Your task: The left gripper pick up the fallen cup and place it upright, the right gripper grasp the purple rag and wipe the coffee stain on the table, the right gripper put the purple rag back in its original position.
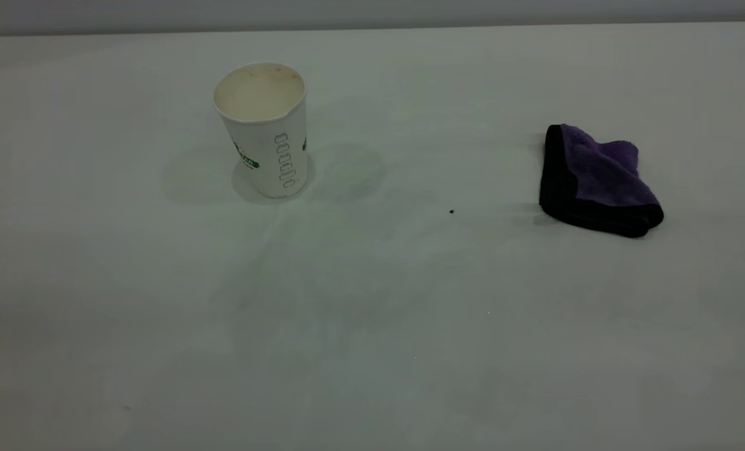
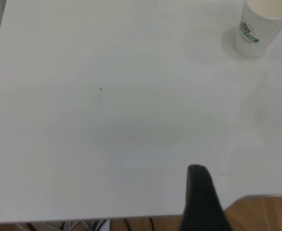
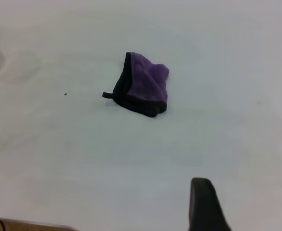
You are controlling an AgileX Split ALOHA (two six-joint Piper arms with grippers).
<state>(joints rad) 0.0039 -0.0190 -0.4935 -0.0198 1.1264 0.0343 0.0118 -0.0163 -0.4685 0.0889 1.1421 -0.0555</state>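
Observation:
The white paper cup (image 1: 265,134) with green print stands upright on the white table (image 1: 372,351), left of centre and toward the back. The folded purple rag (image 1: 598,181) with its black edge lies flat at the right. Neither gripper appears in the exterior view. In the left wrist view my left gripper (image 2: 201,202) is a black shape over the table's edge, far from the cup (image 2: 259,26). In the right wrist view my right gripper (image 3: 203,204) hovers over bare table, well apart from the rag (image 3: 143,86). The coffee stain is out of view.
A tiny black speck (image 1: 451,212) lies between cup and rag. Faint shadows ring the cup. Wooden floor (image 2: 266,214) and cables show past the table edge in the left wrist view.

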